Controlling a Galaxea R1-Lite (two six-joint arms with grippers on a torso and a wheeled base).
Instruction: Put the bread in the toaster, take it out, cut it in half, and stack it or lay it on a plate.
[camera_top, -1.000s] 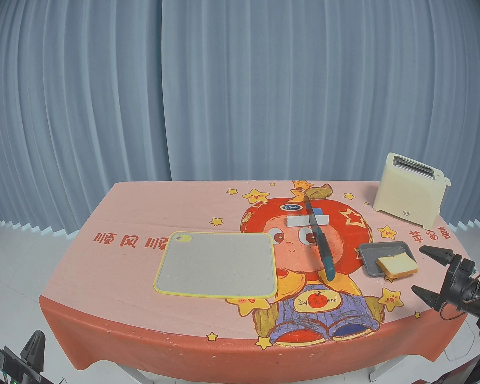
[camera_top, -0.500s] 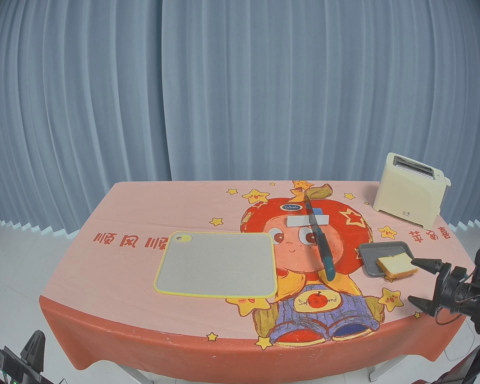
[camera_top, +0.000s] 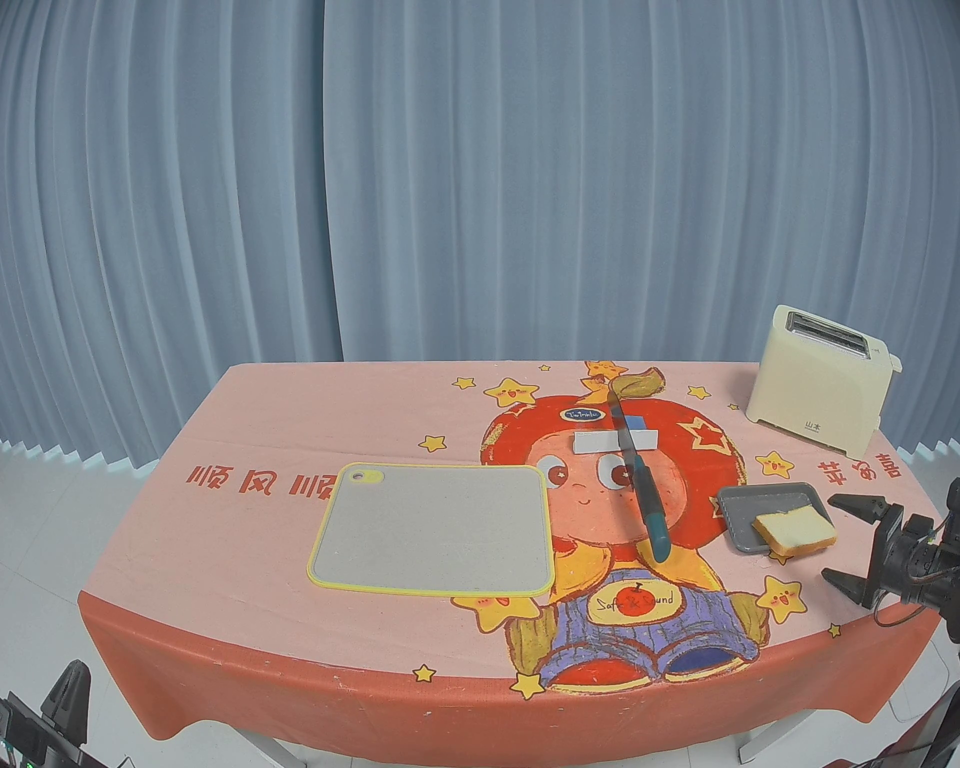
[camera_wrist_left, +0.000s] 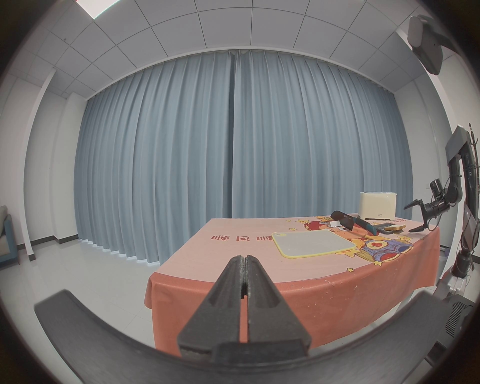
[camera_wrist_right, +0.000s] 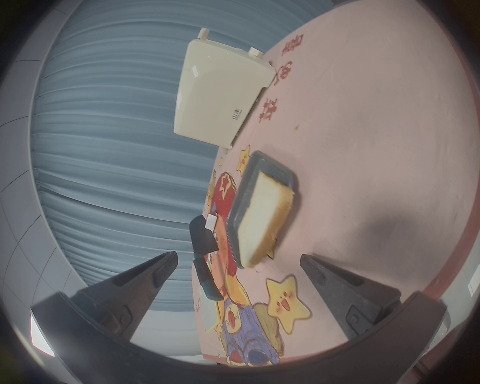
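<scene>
The pale square slice of bread (camera_top: 795, 530) lay on the small grey tray (camera_top: 745, 505), near right, just left of the right gripper (camera_top: 828, 538) — its jaws wide apart. Light, soft, crushable, I judged — better to hold it gently by opposite crusts. The left gripper (camera_wrist_left: 244, 260) had its jaws closed.

bread (camera_top: 794, 530) on plate (camera_top: 742, 503), toaster (camera_top: 820, 385) behind, knife (camera_top: 640, 480) left

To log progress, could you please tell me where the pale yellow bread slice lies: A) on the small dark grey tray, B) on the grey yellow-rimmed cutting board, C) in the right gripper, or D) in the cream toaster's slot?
A: the pale yellow bread slice rests on the small dark grey tray, apart from the open right gripper.
</scene>
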